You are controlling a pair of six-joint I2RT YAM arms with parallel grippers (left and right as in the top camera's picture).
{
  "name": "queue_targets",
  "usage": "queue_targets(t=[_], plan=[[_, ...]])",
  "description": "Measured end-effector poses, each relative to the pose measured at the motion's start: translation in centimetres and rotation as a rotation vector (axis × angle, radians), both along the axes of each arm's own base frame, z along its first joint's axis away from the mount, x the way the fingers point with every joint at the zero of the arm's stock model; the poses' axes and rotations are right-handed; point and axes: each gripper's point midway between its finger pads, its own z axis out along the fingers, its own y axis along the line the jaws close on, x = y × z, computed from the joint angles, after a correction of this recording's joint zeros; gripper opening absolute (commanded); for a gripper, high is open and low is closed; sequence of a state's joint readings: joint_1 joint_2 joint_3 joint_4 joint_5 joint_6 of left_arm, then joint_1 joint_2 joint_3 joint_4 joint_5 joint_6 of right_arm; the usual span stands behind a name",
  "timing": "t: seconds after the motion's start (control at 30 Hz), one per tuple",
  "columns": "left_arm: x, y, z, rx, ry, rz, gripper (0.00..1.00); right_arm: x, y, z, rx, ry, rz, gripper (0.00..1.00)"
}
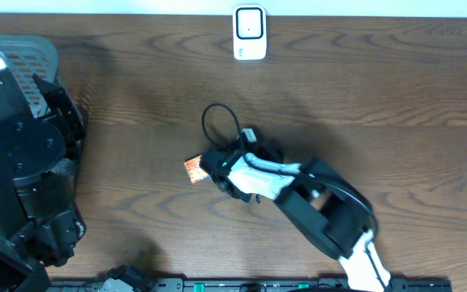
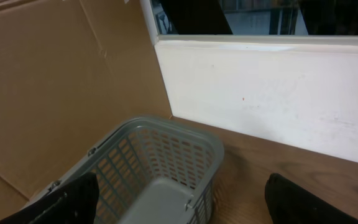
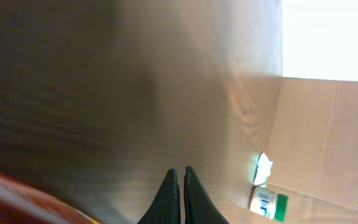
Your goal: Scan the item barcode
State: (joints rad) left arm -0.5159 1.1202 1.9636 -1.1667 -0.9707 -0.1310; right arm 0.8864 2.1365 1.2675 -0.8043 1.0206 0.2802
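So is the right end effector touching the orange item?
Cannot tell. Overhead, the orange item sits against the dark outline of the right end effector, fingertips hidden; its wrist view shows only a reddish blur beside the shut fingers.

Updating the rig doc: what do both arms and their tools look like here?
The right arm has black links with white shells and a black cable looped at the wrist. The right tool has two slim, tapered black fingers. The left arm is bulky and all black. The left tool has broad black fingers. No markings are legible.
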Motion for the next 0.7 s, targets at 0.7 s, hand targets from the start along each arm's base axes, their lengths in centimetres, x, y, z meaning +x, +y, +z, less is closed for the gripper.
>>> queue_targets(t=[0.7], plan=[[0.0,0.0,0.0,0.0,0.0,0.0,0.86,-5.4,8.5,7.3,0.937,0.38,-0.02,0.01]])
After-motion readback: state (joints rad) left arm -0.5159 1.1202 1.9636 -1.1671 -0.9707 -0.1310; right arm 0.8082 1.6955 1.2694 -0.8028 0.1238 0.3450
